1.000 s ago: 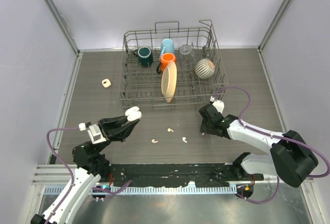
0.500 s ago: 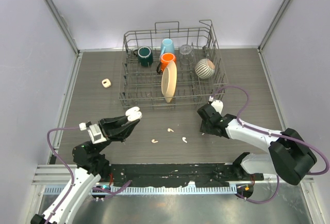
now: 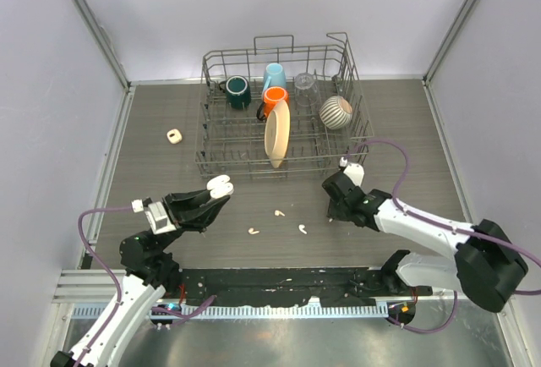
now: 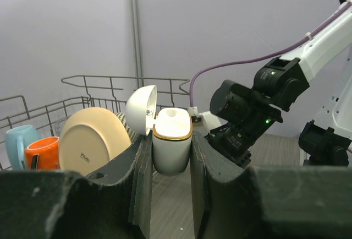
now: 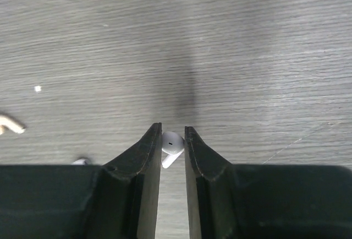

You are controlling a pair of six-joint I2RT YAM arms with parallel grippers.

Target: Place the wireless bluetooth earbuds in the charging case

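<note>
My left gripper (image 3: pixel 213 195) (image 4: pixel 171 140) is shut on an open white charging case (image 3: pixel 221 185) (image 4: pixel 172 122) with a gold rim, held above the table with its lid tipped back. My right gripper (image 3: pixel 332 211) (image 5: pixel 172 129) is shut on a white earbud (image 5: pixel 172 141), which sits between the fingertips just above the wood table. Three more earbuds lie on the table between the arms: one (image 3: pixel 279 213) in the middle, one (image 3: pixel 253 232) nearer left and one (image 3: pixel 303 229) nearer right. A cream earbud (image 5: pixel 11 124) shows at the left edge of the right wrist view.
A wire dish rack (image 3: pixel 215 161) stands at the back with mugs, a glass, a striped bowl and a cream plate (image 3: pixel 276 133) (image 4: pixel 91 140). A second small cream case (image 3: pixel 174 136) lies on the table left of the rack.
My right gripper has shifted slightly left and away from the near edge. The left gripper and case have barely moved.
</note>
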